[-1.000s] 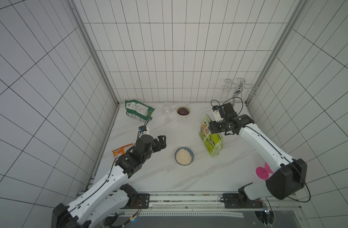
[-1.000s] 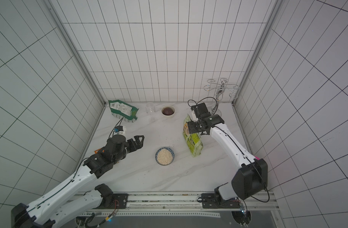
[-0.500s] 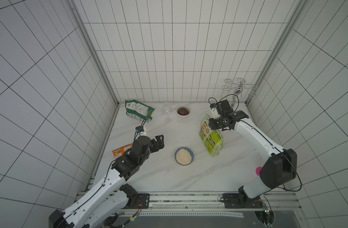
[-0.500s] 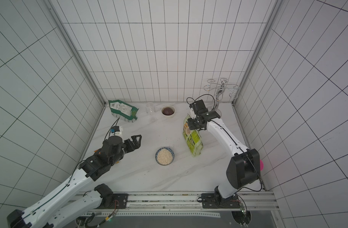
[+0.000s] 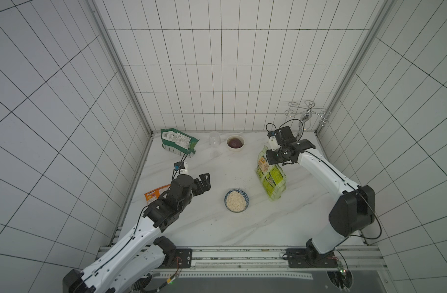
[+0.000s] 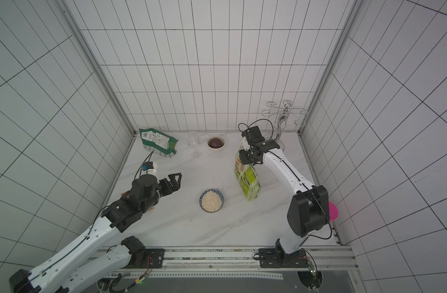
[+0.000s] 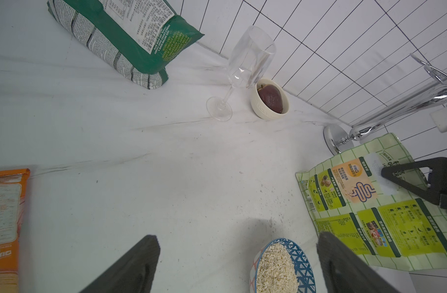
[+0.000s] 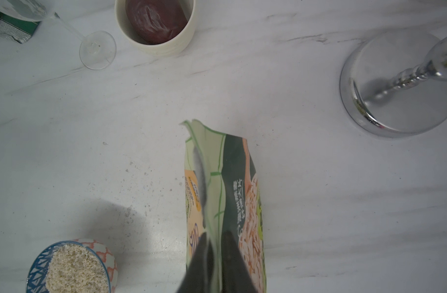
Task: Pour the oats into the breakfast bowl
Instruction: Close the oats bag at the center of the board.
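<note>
Right gripper (image 8: 216,263) pinched tight on the top edge of the green pouch (image 5: 270,177), pouch standing upright a bit right of the worktop's (image 5: 192,228) middle. Left gripper (image 5: 203,184) wide open, nothing in it, just hovering near the left edge beside an orange packet (image 5: 153,194). Oats (image 5: 235,201) heaped in the blue bowl (image 7: 299,261) around mid-worktop, a bit toward the front edge, apart from the pouch. Few stray flakes (image 8: 131,172) scattered between them.
</note>
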You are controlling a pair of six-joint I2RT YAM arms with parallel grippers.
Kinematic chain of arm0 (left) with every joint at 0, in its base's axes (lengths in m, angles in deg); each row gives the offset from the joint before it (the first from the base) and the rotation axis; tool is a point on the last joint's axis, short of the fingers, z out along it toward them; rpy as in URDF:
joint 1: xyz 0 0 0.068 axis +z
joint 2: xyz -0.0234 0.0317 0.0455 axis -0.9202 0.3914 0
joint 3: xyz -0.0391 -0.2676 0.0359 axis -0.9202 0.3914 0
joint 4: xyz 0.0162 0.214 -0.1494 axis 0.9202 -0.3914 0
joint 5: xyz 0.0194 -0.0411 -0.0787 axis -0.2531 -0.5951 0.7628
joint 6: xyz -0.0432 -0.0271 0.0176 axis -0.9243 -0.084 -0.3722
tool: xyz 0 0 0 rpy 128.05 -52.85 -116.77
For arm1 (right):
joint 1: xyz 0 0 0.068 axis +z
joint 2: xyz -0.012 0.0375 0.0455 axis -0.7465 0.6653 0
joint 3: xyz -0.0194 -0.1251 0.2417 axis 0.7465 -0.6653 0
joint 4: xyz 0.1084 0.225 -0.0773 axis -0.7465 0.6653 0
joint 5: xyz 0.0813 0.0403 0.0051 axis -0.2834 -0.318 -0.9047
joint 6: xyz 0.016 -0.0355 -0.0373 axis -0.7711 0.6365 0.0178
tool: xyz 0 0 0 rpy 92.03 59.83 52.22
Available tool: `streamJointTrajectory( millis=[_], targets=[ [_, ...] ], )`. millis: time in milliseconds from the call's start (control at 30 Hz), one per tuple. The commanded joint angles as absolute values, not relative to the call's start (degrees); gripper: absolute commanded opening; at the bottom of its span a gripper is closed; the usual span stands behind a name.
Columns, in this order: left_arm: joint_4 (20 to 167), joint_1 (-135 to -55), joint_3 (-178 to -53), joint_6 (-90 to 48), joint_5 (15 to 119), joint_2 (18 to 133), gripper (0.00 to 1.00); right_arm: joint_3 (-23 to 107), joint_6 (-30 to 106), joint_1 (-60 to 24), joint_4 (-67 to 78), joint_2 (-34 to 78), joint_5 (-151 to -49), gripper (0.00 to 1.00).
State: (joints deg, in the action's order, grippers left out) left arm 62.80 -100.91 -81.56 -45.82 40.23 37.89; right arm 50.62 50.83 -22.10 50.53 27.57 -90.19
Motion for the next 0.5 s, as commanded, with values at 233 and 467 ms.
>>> streamJointTrajectory(
  millis=[233, 467],
  targets=[
    [64.78, -98.70, -81.51, -44.29, 40.08, 37.76, 0.99, 44.86, 50.24, -22.37, 52.53, 18.97, -90.25, 0.45],
    [65.55, -96.65, -81.27, -43.67, 40.93, 37.73, 0.99, 45.35, 51.20, -22.33, 53.99, 20.23, -91.14, 0.35]
  ],
)
